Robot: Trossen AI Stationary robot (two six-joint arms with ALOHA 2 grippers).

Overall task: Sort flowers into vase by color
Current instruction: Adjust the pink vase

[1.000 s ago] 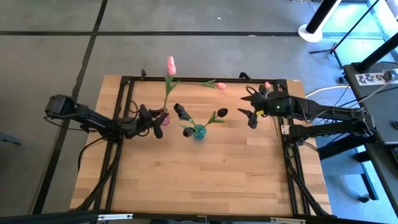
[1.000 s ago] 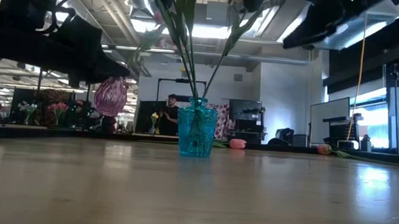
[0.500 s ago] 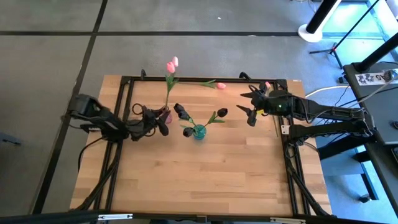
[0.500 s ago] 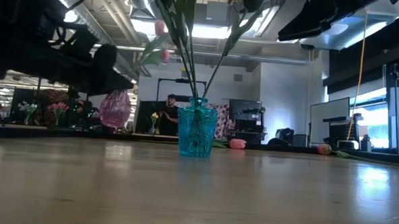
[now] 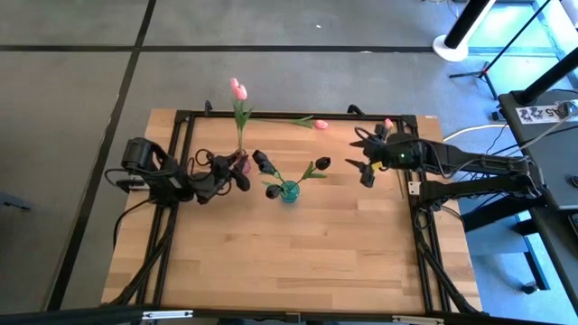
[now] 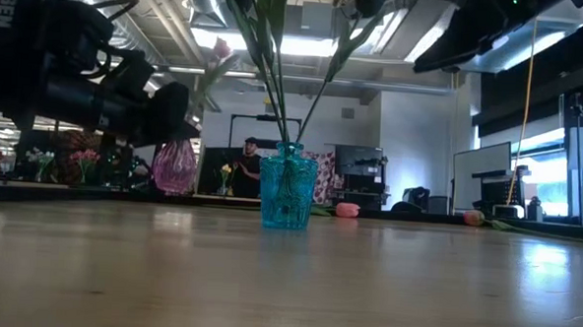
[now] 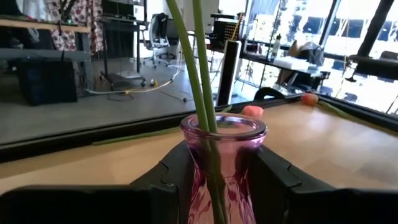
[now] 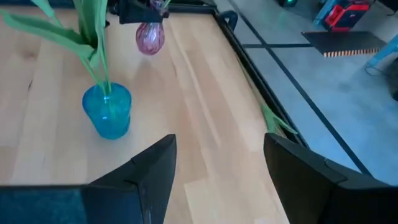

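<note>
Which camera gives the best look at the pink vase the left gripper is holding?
The left wrist view: the pink vase fills the frame between the left gripper fingers, two green stems inside. The low view shows it small at the left, the right wrist view tiny and far off, and the high view mostly hides it behind the gripper.

Left fingers [image 5: 237, 173] grip pink vase [image 5: 240, 165] beside teal vase [image 5: 288, 190].
</note>
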